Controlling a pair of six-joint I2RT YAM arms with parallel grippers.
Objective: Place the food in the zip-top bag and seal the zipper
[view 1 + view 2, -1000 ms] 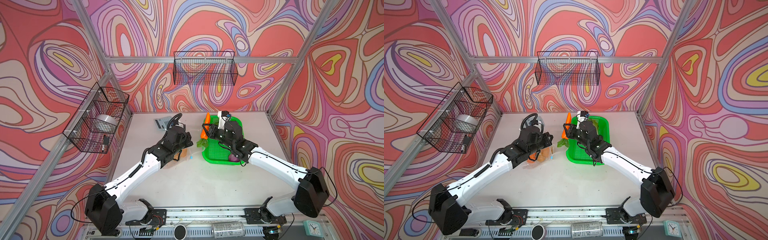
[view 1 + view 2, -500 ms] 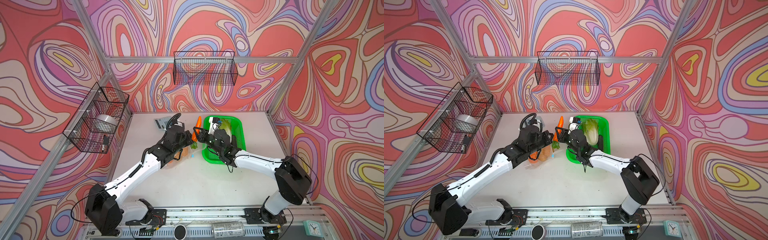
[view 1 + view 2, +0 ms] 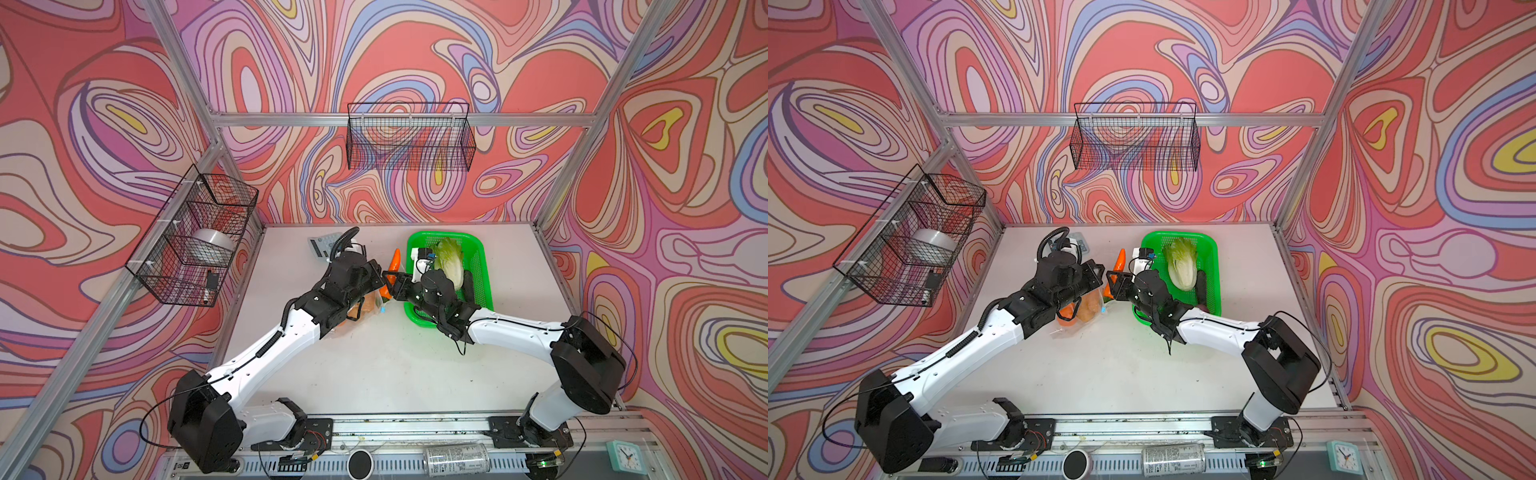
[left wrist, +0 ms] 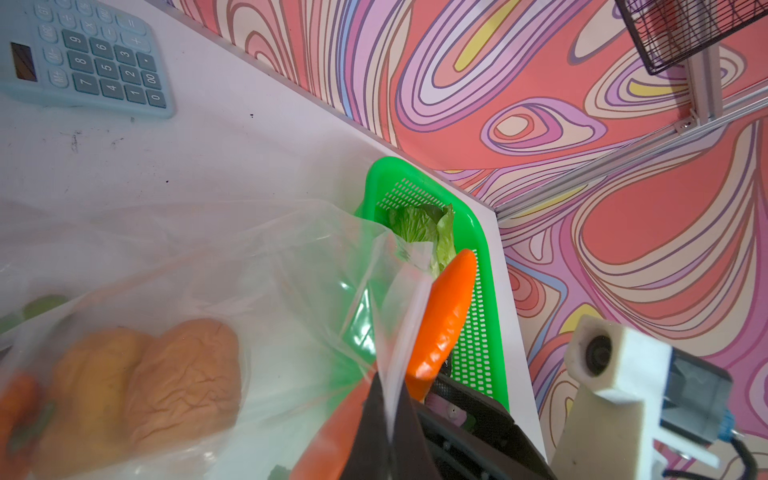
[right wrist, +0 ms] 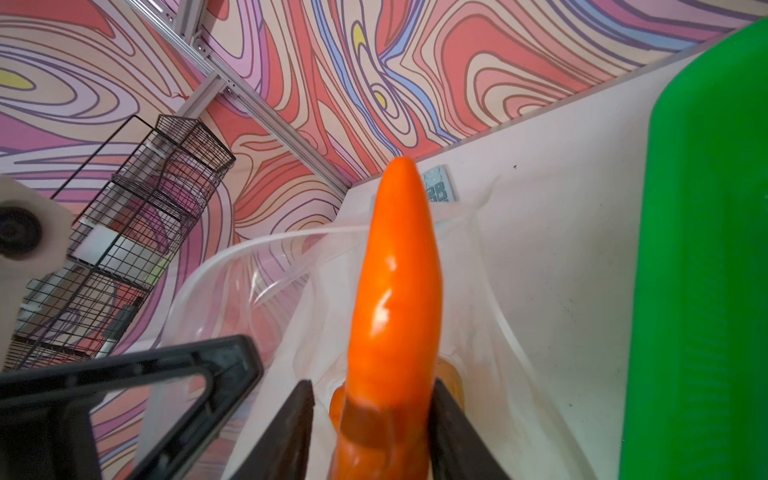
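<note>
The bag (image 4: 249, 257) is being pinched at its rim, up off the worktop (image 3: 374, 361), by clenched left jaws to gape its mouth. The carrot (image 5: 395, 291), tip up, is being flanked there by loosened right jaws, for dropping in.

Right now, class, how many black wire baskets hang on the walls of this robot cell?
2. One black wire basket hangs on the back wall; the other hangs on the left wall. None appears to be hidden.
</note>
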